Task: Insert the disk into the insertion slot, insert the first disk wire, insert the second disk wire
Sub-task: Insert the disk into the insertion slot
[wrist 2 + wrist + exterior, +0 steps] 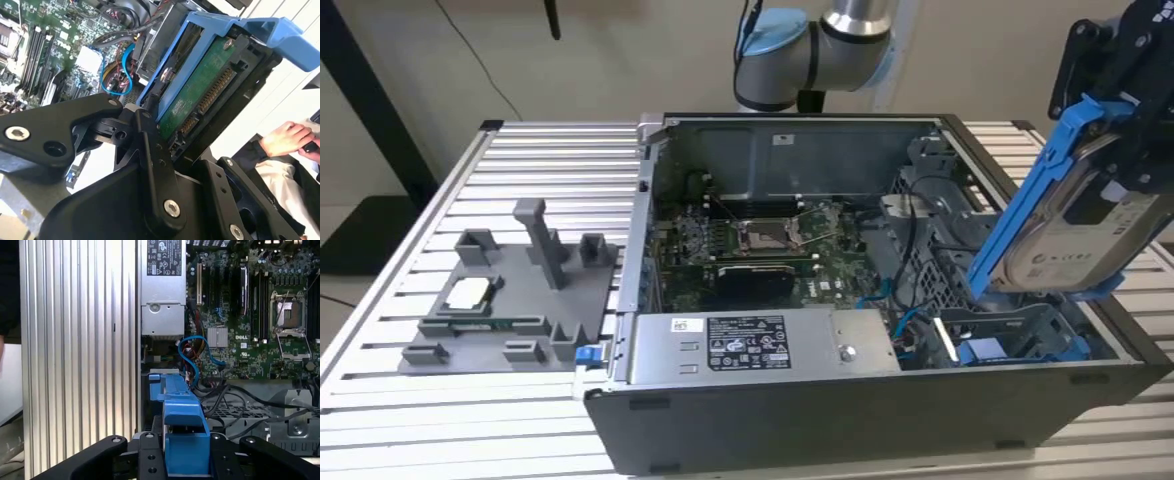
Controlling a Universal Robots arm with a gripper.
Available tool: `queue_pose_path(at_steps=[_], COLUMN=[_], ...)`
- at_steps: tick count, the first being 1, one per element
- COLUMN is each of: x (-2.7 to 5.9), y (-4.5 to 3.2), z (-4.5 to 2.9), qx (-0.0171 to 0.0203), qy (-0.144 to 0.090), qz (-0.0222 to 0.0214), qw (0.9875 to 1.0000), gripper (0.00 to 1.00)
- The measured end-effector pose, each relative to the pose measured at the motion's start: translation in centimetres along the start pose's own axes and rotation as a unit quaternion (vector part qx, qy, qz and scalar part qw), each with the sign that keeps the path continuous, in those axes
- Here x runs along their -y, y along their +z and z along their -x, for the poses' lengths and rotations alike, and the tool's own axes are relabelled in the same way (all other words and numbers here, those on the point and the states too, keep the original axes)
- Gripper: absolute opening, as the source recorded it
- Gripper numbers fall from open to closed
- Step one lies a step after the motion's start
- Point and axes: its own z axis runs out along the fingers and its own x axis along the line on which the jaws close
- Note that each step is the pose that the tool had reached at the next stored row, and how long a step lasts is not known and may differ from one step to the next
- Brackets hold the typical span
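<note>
1 gripper [1121,185] clamps the tilted disk [1065,245] above the insertion slot [1007,330].

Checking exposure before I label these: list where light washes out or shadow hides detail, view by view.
Exterior view: soft, even light on the silver-grey hard drive in its bright blue plastic carrier; second wrist view: the background past the drive is blown white; first wrist view: glare streaks the ribbed aluminium table, while the green motherboard is evenly lit.
</note>
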Motion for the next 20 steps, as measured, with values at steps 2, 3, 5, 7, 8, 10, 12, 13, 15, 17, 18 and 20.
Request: queue_pose_path(at_steps=[2,3,5,7,8,10,12,13,15,17,18,20], x=[0.08,0.1,0.12,0.15,0.16,0.17,0.18,0.19,0.2,0.21,0.22,0.24], y=[0.09,0.18,0.42,0.72,0.87,1.18,1.52,1.69,1.92,2.19,2.37,2.72], z=[0.01,0.01,0.0,0.01,0.01,0.01,0.01,0.01,0.01,0.01,0.01,0.01], qx=[-0.0001,0.0,0.0,0.0,0.0,0.0,0.0,0.0,0.0001,0.0003,0.0003,0.0003], qy=[0.0,0.0,0.0,0.0,0.0,0.0,0.0,0.0,0.0,0.0,0.0,0.0], qz=[0.0,0.0,0.0,0.0,0.0,0.0,0.0,0.0,0.0,0.0,0.0,0.0], qw=[1.0,1.0,1.0,1.0,1.0,1.0,1.0,1.0,1.0,1.0,1.0,1.0], gripper=[0.32,0.32,0.32,0.32,0.32,0.32,0.32,0.32,0.32,0.32,0.32,0.32])
